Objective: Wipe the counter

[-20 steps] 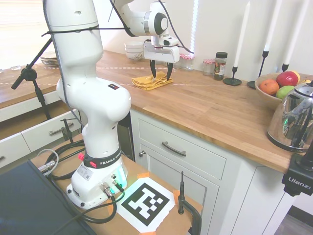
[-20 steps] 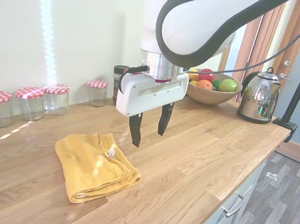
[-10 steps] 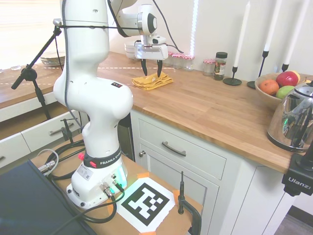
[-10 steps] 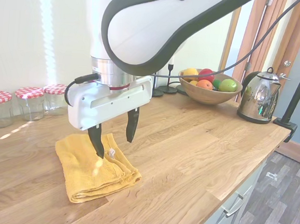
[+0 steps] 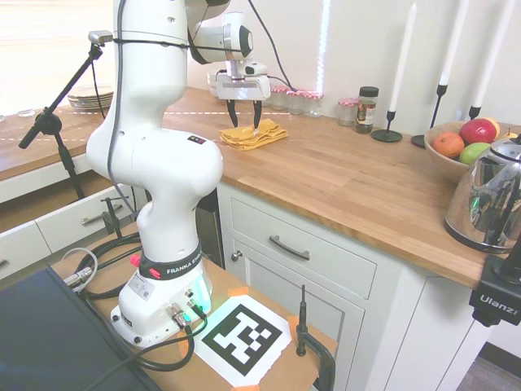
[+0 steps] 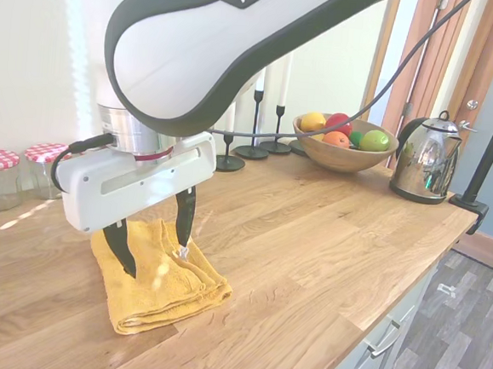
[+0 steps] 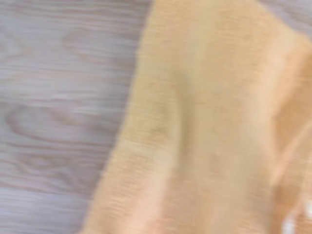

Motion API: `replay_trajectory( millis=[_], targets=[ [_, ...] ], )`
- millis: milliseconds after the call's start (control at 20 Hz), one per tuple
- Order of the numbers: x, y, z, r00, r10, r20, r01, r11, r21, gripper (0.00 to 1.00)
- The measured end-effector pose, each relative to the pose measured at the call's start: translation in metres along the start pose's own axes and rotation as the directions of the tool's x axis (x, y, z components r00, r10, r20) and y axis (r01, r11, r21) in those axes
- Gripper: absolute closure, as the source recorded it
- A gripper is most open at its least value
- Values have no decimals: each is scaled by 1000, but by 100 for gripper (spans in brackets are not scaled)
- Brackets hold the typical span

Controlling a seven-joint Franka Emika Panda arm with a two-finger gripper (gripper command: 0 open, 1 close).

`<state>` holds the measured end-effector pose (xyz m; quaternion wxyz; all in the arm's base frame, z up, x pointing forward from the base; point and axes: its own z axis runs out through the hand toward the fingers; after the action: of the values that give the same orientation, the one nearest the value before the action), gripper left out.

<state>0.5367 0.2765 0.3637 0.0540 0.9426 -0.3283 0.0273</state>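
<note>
The gripper (image 6: 155,243) hangs wide open and empty just above the folded yellow cloth (image 6: 160,285). The cloth lies ungrasped on the counter (image 6: 310,241), so wiping seems not yet begun.

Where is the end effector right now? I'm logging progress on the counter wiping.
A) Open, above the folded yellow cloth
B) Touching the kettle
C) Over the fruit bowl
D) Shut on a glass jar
A: the end effector hangs open directly over the yellow cloth lying on the counter, fingers spread on either side of its middle; whether the tips touch it is unclear.
</note>
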Motion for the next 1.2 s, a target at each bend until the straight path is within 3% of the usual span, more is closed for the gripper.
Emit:
replay_trajectory(
  millis=[50, 100, 400, 1200],
  targets=[
    [-3, -4, 2, 1000, -3, -1, 3, 1000, -3, 0],
    [-5, -7, 3, 1000, -6, -2, 6, 1000, -5, 100],
    [4, -12, 28, 1000, 5, 14, -4, 999, -43, 100],
    [15, -11, 31, 1000, 23, 7, -23, 999, -32, 100]
  ],
)
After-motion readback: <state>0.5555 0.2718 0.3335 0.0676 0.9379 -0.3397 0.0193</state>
